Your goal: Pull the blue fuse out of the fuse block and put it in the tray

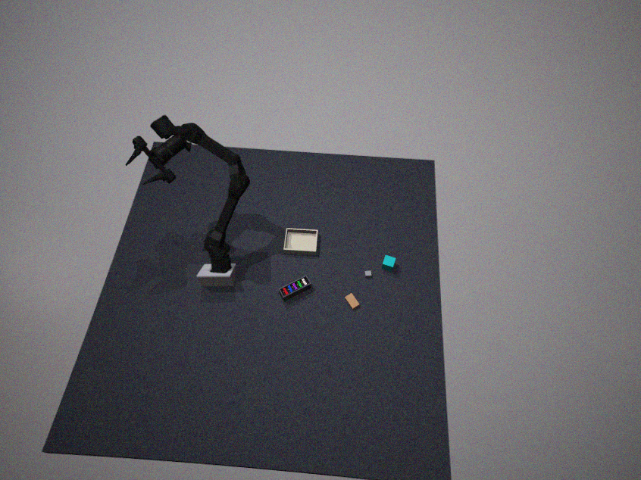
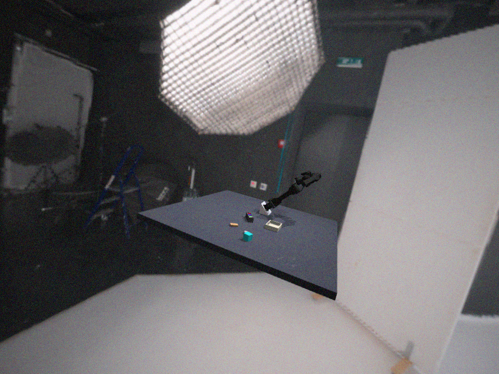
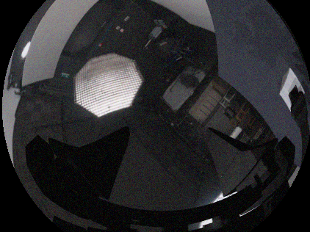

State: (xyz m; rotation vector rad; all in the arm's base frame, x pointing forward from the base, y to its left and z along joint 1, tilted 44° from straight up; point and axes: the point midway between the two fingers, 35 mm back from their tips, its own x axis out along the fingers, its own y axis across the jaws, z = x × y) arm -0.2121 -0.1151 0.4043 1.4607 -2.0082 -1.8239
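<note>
The fuse block lies on the dark table top, in front of and to the right of the arm's base in the top view. The blue fuse sits in it between the red fuse and the purple fuse. Green and white fuses stand further along the row. The cream tray is behind the block in the top view, and nothing shows inside it. My gripper is open and empty, raised high at the left, far from the block and tray. The wrist view shows neither block nor tray.
A cyan cube, a small grey block and an orange block lie right of the fuse block in the top view. The arm's white base stands left of it.
</note>
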